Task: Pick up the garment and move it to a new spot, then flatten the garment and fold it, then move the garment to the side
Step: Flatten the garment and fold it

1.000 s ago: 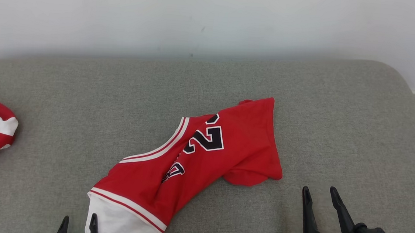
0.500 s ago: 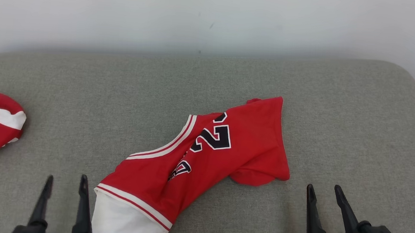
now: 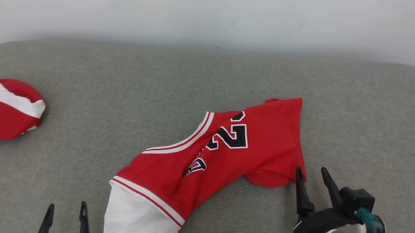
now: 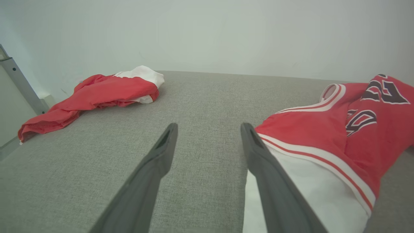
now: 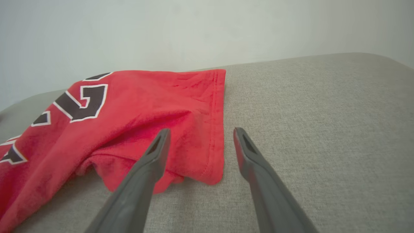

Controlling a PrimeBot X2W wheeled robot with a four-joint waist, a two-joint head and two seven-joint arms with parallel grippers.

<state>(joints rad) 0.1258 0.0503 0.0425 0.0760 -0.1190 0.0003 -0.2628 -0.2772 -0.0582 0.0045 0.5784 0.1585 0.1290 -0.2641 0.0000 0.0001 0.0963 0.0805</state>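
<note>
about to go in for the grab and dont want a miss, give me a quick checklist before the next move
1. Right gripper open: ok.
2. Left gripper open: ok.
3. Hem corner of the jersey lined up with the right gripper's gap: ok, it lies just ahead.
4. Left gripper lined up on cloth: not ok. Its gap faces bare cushion, and the white end sits off to one side.
5. Jersey flat: not ok, twisted and bunched.
6. Other red garment apart from the jersey: ok.
</note>
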